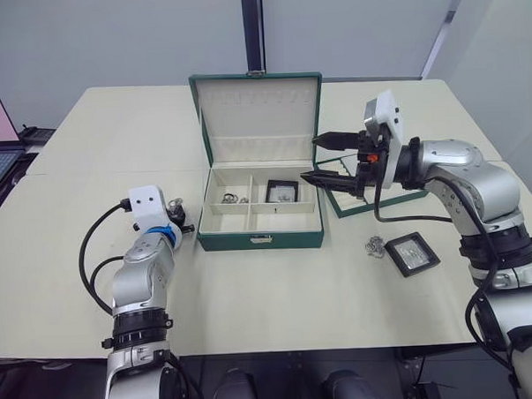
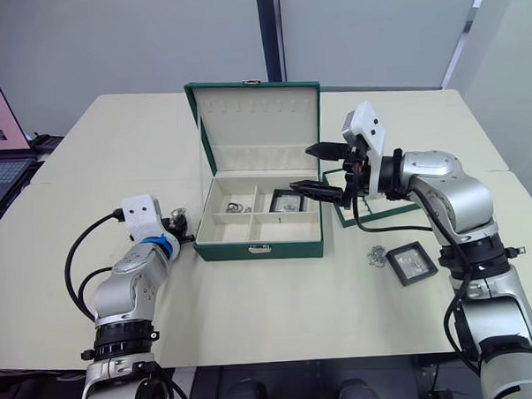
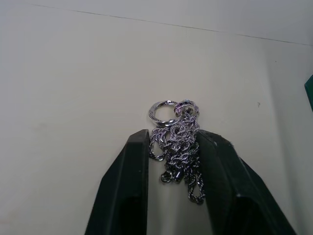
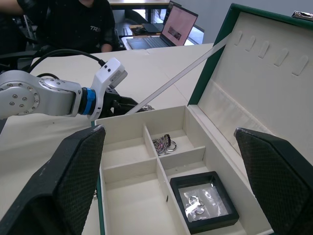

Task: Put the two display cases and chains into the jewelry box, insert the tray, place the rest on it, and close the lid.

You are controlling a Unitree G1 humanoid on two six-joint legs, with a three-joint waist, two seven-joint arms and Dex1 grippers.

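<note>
Silvery links of one chain (image 3: 177, 147) sit bunched between the left gripper's (image 1: 180, 217) two black fingers, which are closed on the clump just left of the jewelry box (image 1: 261, 239) and close above the table (image 1: 279, 296). The box stands near the table's far-middle with its lid (image 1: 258, 116) upright. Inside, one display case (image 4: 204, 200) lies in the rear right compartment and another chain (image 4: 163, 144) in the rear left; the front compartments hold nothing visible. The right gripper (image 1: 324, 159) hangs over the box's right edge, fingers spread wide, holding nothing. Behind it lies the tray (image 1: 372, 199). Toward the table's right edge lie a second display case (image 1: 412, 253) and, beside it, a third chain (image 1: 373, 245).
</note>
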